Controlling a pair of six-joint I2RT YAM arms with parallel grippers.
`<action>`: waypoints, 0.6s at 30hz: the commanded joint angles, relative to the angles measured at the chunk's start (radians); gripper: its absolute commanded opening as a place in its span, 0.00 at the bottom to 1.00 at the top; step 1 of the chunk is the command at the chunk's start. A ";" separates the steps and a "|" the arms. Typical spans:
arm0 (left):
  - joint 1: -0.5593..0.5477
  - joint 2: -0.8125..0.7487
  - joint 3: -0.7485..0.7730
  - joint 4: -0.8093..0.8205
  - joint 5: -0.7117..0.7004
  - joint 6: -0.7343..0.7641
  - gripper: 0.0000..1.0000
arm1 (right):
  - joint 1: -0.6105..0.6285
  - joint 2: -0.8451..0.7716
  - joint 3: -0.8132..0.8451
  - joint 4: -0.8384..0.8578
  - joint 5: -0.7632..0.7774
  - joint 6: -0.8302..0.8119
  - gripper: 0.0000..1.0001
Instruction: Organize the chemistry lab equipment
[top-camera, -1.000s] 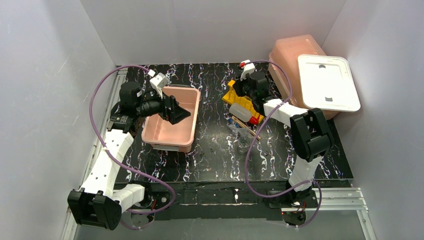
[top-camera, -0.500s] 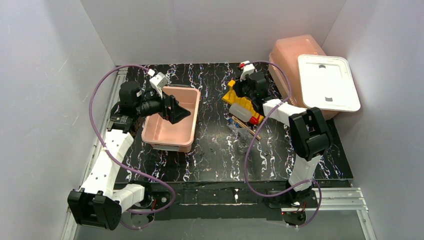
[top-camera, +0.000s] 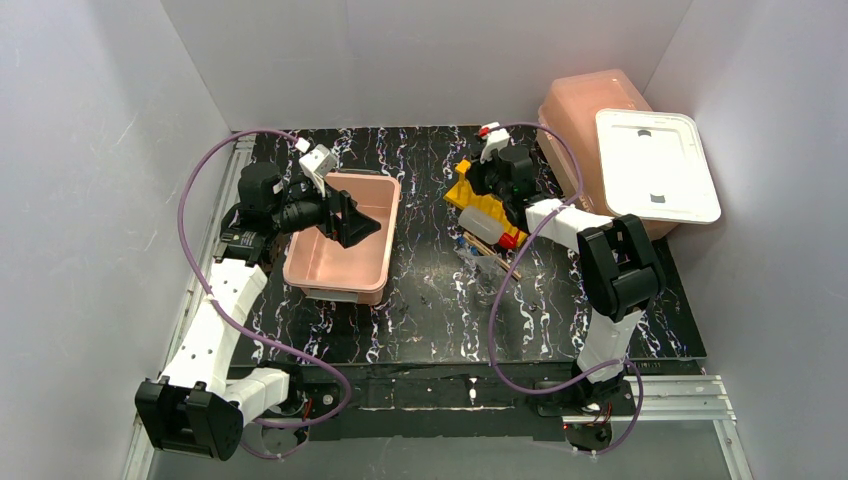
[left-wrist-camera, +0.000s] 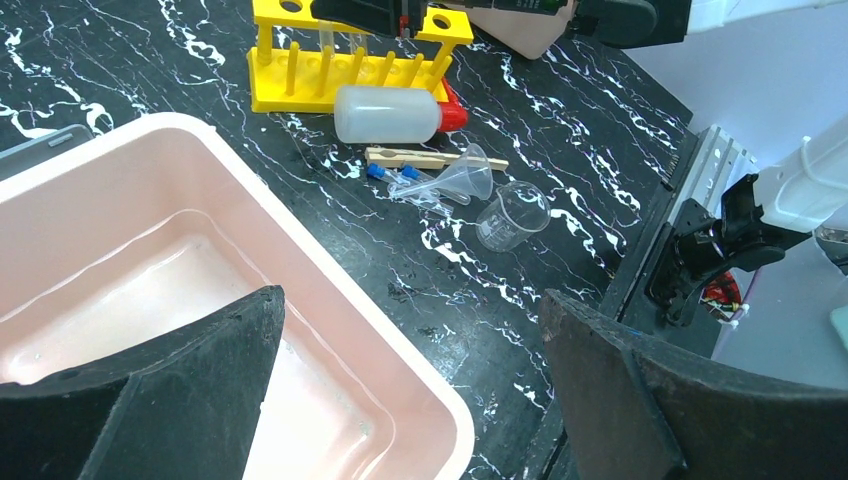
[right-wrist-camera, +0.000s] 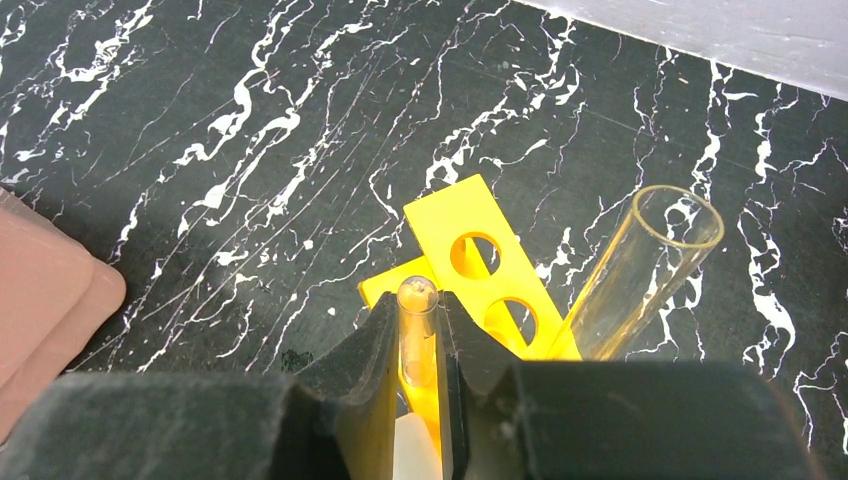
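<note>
Above the left end of the yellow tube rack, my right gripper is shut on a small clear test tube, held upright. A wider clear tube leans in the rack beside it. In front of the rack lie a white bottle with a red cap, a wooden peg, a clear funnel, thin blue-tipped tubes and a small beaker. My left gripper hangs wide open and empty over the pink tub.
An upturned pink tub stands at the back right with a white rectangular lid resting on it. Grey walls close in the black marbled table on three sides. A pink corner shows at the left of the right wrist view.
</note>
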 joint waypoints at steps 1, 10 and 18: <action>-0.005 -0.026 0.027 0.011 -0.001 0.022 0.98 | -0.007 -0.008 -0.022 0.051 0.022 0.013 0.15; -0.005 -0.033 0.026 0.007 -0.011 0.022 0.98 | -0.006 -0.011 -0.038 0.041 0.022 0.041 0.41; -0.005 -0.033 0.033 0.002 -0.014 0.051 0.98 | -0.006 -0.016 -0.037 0.040 0.008 0.060 0.49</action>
